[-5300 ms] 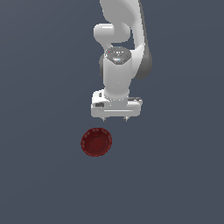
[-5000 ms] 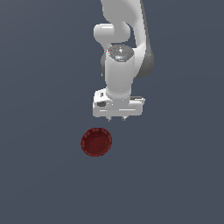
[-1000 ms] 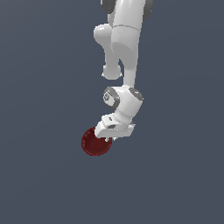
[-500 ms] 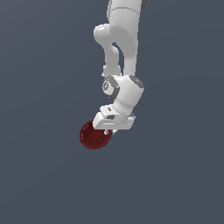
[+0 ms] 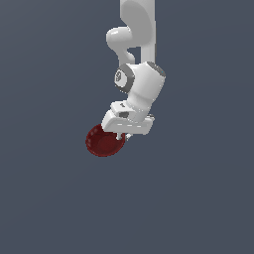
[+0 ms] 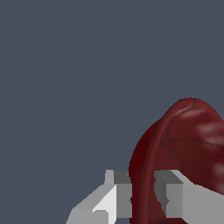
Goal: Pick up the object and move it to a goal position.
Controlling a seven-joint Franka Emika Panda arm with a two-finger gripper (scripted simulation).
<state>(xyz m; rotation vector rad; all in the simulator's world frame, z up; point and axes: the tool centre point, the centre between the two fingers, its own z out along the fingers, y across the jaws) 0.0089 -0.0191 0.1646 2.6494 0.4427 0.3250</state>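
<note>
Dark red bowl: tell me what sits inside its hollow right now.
Only one gripper finger shows in the bowl hollow in the exterior view. The gripper pinches its thin rim, one finger on the hollow side; that edge shows between the fingers in the exterior view.

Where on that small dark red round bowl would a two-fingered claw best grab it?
On the thin rim, one finger inside the hollow and one outside. The small dark red round bowl is shallow and about as wide as the gripper, so spanning it looks awkward, while the rim is narrow enough to pinch. The wrist view shows exactly that: the fingers straddle the rim edge-on, coming in over the rim.
</note>
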